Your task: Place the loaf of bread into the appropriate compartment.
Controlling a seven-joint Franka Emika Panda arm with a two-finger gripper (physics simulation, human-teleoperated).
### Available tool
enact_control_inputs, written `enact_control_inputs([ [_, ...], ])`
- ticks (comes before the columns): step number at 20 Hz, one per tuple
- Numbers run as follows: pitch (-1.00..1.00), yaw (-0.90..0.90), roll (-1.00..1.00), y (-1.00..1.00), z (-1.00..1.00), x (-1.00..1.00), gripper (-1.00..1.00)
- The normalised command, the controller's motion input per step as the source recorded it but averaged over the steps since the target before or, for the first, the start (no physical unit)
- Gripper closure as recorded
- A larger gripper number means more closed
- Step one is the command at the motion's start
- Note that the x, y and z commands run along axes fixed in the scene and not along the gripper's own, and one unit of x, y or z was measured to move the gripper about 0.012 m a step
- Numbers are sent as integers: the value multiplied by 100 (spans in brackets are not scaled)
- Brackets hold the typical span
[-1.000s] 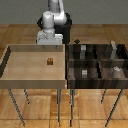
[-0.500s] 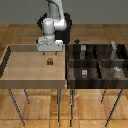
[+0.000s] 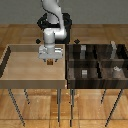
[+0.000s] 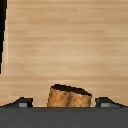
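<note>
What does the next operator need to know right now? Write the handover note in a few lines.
Tool: low over the light wooden tray, fingers on either side of the loaf of bread; the wrist view shows them apart from it, so no grip yet.
Loaf: sits on the tray floor near the side facing the dark compartment box.
Done: tool is lined up on the loaf.
Left: close, lift, carry to the box, and release in the right compartment.

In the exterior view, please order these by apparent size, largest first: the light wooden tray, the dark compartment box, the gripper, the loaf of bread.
1. Light wooden tray and dark compartment box: they look alike, so I do not rank them.
2. Gripper.
3. Loaf of bread, only a tiny brown block under the gripper.
</note>
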Motion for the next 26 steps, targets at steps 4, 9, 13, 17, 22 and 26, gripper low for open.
enact_control_inputs([
  [4, 0, 0, 0, 0, -25, 0, 100],
  [9, 0, 0, 0, 0, 0, 0, 100],
  [13, 0, 0, 0, 0, 50, 0, 100],
  [17, 0, 0, 0, 0, 100, 0, 100],
  [22, 0, 0, 0, 5, 100, 0, 100],
  [26, 0, 0, 0, 50, 0, 0, 100],
])
